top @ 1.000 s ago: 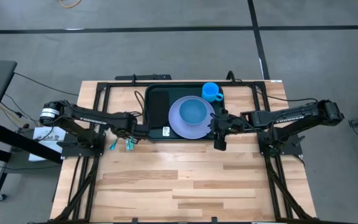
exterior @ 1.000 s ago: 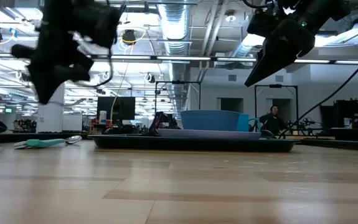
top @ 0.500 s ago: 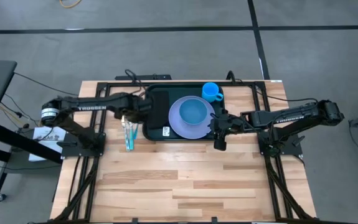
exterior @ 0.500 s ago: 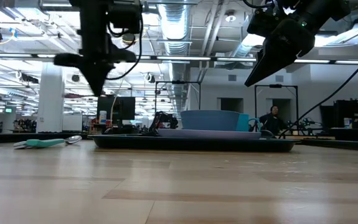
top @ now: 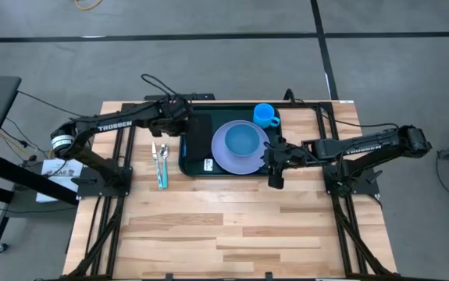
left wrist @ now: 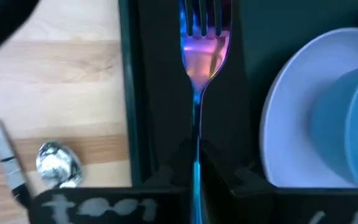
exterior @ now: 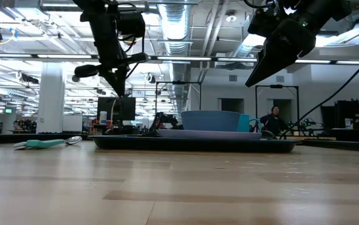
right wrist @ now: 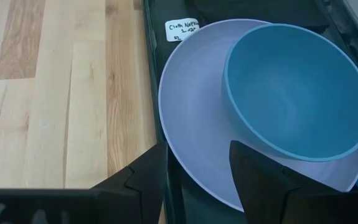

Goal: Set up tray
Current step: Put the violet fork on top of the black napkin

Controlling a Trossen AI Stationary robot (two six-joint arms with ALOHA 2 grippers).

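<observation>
The dark tray (top: 194,168) lies at the table's far middle and carries a black napkin (top: 199,134), a lavender plate (top: 222,156) with a blue bowl (top: 244,140), and a blue cup (top: 265,115). My left gripper (top: 180,119) hangs above the tray's far left corner, high over it in the low view (exterior: 117,78), shut on an iridescent fork (left wrist: 203,50). My right gripper (top: 275,165) waits open above the tray's near right corner (right wrist: 197,180), beside the plate (right wrist: 191,118). My left gripper (left wrist: 196,165) pinches the fork's handle (left wrist: 196,140) between its two fingers, which lie along it. The tines (left wrist: 205,15) stick out ahead of the fingers, over the napkin (left wrist: 160,74). The fork is lifted clear of the tray.
A spoon (top: 155,153) and a teal-handled knife (top: 162,168) lie on the wood left of the tray; they show in the left wrist view as the spoon (left wrist: 57,163) and the knife (left wrist: 7,158). The table's near half (top: 232,226) is bare wood.
My left gripper has risen from the cutlery left of the tray and swung toward the far edge and to the right, over the tray's left part, carrying the fork. The spoon and knife have stayed on the table. My right arm has kept still.
</observation>
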